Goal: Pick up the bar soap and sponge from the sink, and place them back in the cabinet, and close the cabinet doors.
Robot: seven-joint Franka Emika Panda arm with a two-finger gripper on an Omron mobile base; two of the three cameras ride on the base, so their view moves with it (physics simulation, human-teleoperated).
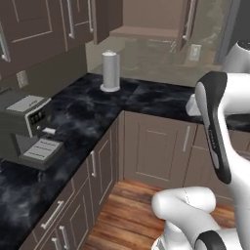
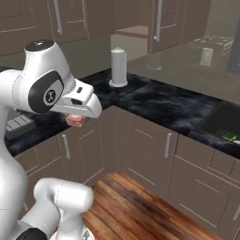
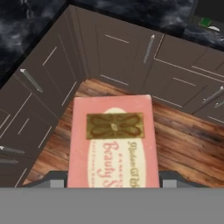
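Observation:
The orange-pink bar soap (image 3: 113, 140) is held between my gripper's (image 3: 113, 181) fingers, gripper shut on it, hanging above the wooden floor in front of the base cabinets. In the right base view the bar soap (image 2: 76, 120) shows just under my hand, left of the counter corner. The green sponge (image 2: 229, 136) lies in the black sink (image 2: 220, 119) at the far right; the sponge (image 3: 204, 21) also shows at the hand view's top right. The brown wall cabinet (image 1: 146, 19) stands open, its cabinet doors (image 1: 187, 22) swung out, with a shelf (image 2: 133, 31) showing inside.
A paper towel roll (image 1: 111, 71) stands on the black marble counter (image 1: 156, 100) below the cabinet. A coffee machine (image 1: 29, 127) sits on the left counter run. Brown base cabinets (image 2: 150, 140) line the corner around the wooden floor (image 2: 136, 206).

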